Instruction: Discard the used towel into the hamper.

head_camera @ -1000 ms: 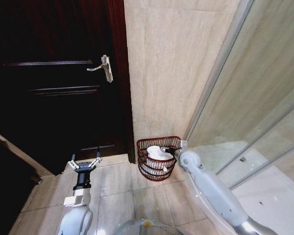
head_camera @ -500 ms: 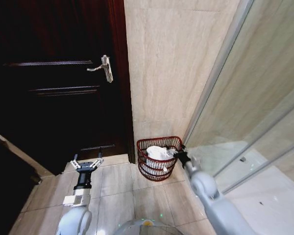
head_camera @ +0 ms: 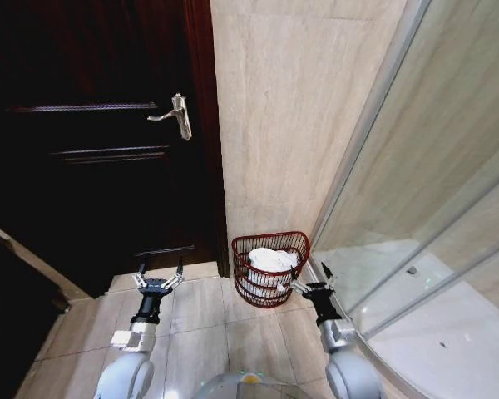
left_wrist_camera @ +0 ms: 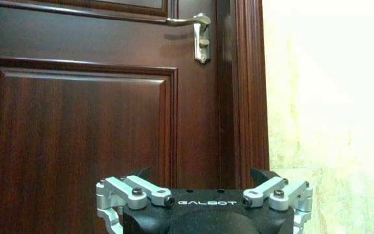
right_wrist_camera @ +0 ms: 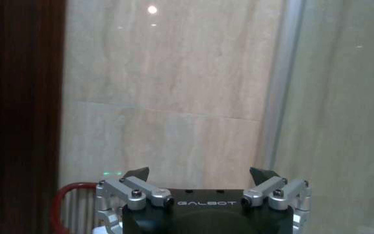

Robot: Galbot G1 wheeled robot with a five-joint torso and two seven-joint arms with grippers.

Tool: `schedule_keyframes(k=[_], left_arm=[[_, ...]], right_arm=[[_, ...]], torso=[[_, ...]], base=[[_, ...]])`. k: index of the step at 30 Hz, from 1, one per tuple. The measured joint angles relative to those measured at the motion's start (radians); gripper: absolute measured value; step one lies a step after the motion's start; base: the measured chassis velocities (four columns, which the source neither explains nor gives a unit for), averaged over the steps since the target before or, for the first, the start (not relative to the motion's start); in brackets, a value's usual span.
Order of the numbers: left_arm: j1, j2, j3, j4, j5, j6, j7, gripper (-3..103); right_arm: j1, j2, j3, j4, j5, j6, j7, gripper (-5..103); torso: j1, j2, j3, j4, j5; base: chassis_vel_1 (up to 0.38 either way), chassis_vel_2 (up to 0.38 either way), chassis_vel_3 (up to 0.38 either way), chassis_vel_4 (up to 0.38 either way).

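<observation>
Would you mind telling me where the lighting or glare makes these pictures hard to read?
Head view: the dark door swallows detail, and the glass shower panel looks hazy. Left wrist view: the tile wall is washed out. Right wrist view: a lamp reflection glints on the wall.

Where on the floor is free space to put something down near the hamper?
Bare tiles lie between the left gripper and the hamper, in front of the dark door. It is crowded at the corner: the hamper holds the white towel, and the right gripper sits between it and the glass partition.

"GALBOT" on left gripper (left_wrist_camera: pixel 201 176) body, "GALBOT" on right gripper (right_wrist_camera: pixel 200 175) body
</observation>
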Motion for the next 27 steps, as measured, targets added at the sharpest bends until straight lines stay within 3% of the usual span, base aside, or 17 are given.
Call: schedule_keyframes(k=[11,20,27], left_arm=[[0.000,0.002,0.011,-0.007,-0.004,-0.005,0.010,100],[0.001,-0.009,0.013,-0.006,0.014,-0.012,0.013,100],[0.007,-0.015,0.012,-0.007,0.020,-0.017,0.013,100]], right_arm=[[-0.094,-0.026,0.100,0.050,0.105,0.029,-0.017,100],[-0.104,0.040,0.165,0.069,0.112,0.012,-0.096,100],[-0.116,0.041,0.172,0.087,0.139,0.008,-0.100,100]], torso=[[0.000,0.000,0.000,-0.0001,0.0000],[0.000,0.000,0.000,-0.0001,0.0001],[0.000,0.000,0.000,-0.0001,0.0001]], base=[[0.000,0.000,0.000,0.000],[0.000,0.000,0.000,0.000],[0.000,0.000,0.000,0.000]])
